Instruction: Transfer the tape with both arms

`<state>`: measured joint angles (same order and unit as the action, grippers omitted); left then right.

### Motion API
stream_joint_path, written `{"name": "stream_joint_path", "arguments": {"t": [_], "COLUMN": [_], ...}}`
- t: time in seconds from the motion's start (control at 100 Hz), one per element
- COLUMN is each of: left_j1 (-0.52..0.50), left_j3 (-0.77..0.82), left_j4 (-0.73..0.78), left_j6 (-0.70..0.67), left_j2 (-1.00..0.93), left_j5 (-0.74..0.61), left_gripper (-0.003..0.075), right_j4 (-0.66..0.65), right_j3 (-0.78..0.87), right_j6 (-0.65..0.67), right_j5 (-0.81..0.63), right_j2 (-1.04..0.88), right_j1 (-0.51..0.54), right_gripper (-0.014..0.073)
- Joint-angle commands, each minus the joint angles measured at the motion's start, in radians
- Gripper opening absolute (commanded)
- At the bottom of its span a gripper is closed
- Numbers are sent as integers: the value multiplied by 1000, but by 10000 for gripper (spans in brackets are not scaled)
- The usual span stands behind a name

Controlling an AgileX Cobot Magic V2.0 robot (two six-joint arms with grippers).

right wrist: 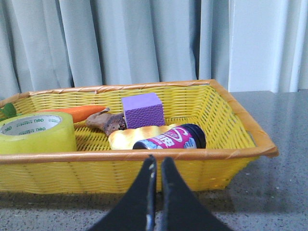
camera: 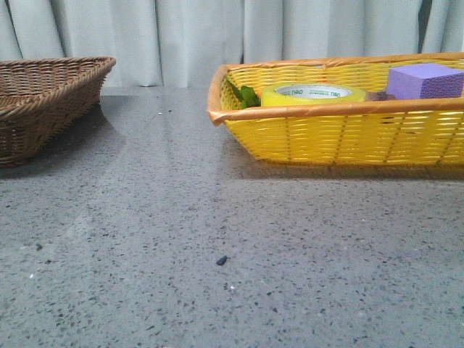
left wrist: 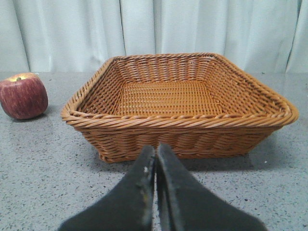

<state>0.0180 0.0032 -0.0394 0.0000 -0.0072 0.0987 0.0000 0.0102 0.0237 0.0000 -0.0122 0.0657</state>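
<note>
The tape (right wrist: 36, 132) lies flat in the yellow basket (right wrist: 231, 161). The right hand (right wrist: 156, 166) is pressed together outside it. The left hand (left wrist: 155, 156) is pressed together too, by the brown basket (left wrist: 180, 122).

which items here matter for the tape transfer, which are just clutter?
Job:
tape, in the yellow basket
brown wicker basket, nothing in it
left pincer and right pincer, both closed

Clutter:
carrot
purple block
dark cylinder with pink label
apple
</note>
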Motion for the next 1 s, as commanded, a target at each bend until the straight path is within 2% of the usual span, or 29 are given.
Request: {"name": "stream_joint_path", "arguments": {"t": [0.0, 0.23, 0.53, 0.66, 0.8, 0.99], "left_j1": [0, 0, 0, 0, 0, 0], "left_j3": [-15, -147, -317, -356, -365, -367], "left_j4": [-20, -20, -1, -1, -1, -1], "left_j6": [-11, -11, -9, -9, -9, -9], "left_j2": [-28, 45, 250, 307, 330, 330], "left_j5": [-82, -59, -83, -115, -143, -152], "left_gripper": [-21, -21, -21, -21, -21, -21], "right_j4": [-13, -10, 0, 0, 88, 115], "right_j3": [-34, -174, -439, -493, -504, -634], "right_j6": [-6, -6, -6, -6, -6, -15], "right_j5": [-58, 96, 302, 242, 216, 418], "right_j2": [-19, 33, 254, 316, 337, 448], "right_j1": [4, 4, 4, 4, 4, 4], "right_gripper": [-59, -59, -56, -56, -56, -56]}}
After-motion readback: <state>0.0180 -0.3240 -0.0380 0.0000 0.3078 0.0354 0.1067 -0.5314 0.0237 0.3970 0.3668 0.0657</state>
